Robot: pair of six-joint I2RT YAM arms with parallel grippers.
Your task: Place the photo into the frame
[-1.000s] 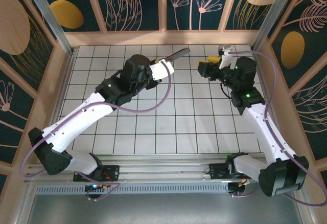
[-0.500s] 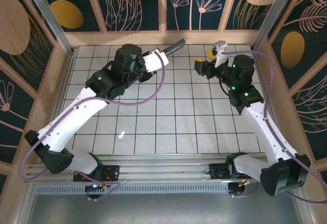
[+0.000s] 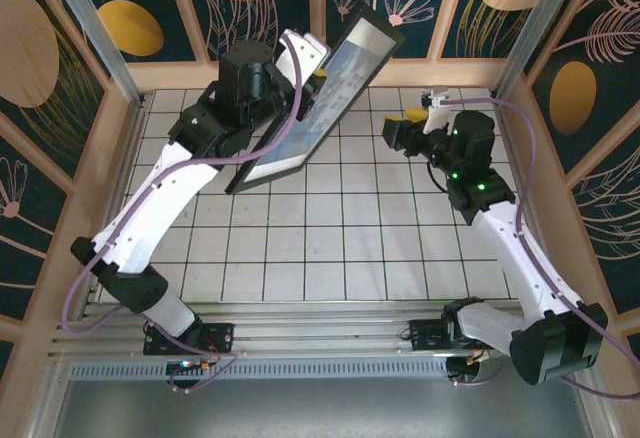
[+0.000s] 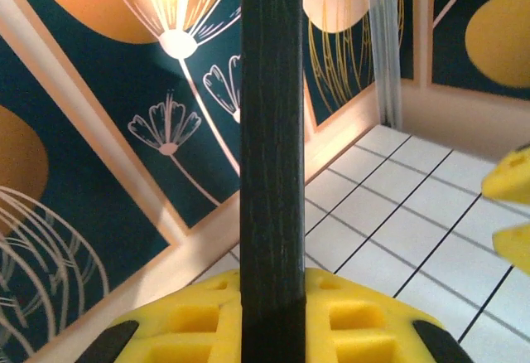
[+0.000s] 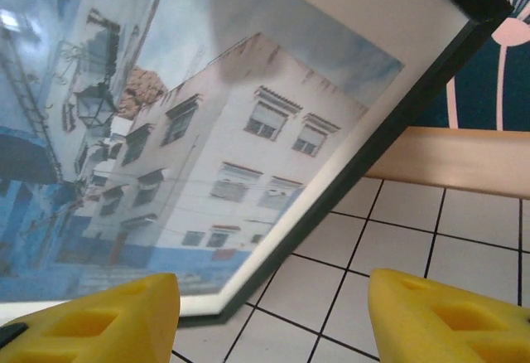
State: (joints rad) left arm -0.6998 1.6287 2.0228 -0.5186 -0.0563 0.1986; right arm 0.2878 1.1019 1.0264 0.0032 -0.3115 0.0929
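Since the second before, the left arm had swung up and back, and the frame [image 3: 318,108], then seen only edge-on as a short dark bar, now stood raised and tilted above the tiled table [image 3: 350,248], its face turned toward the right arm. Whether its low corner rested on the tiles I could not tell. On the left, the left gripper [image 3: 318,70] was clenched on the thin black edge of the frame, which rose straight up between the yellow fingers [image 4: 364,317] in the left wrist view. The whole frame seemed to hang from this one pinch, so I judged the grip should stay firm and the turning slow, to avoid a swing against the back wall [image 3: 400,8]. The photo [image 5: 190,156] appeared to sit already inside the frame, within a cream-white mat [image 5: 397,31]. It was blue in tone, with pale buildings, many small windows and a street lamp under a hazy sky, and soft glare lay over it. On the right, the right gripper [image 3: 420,110] was released, with nothing between its jaws, near the frame but apart from it. It could probably steady the free edge.
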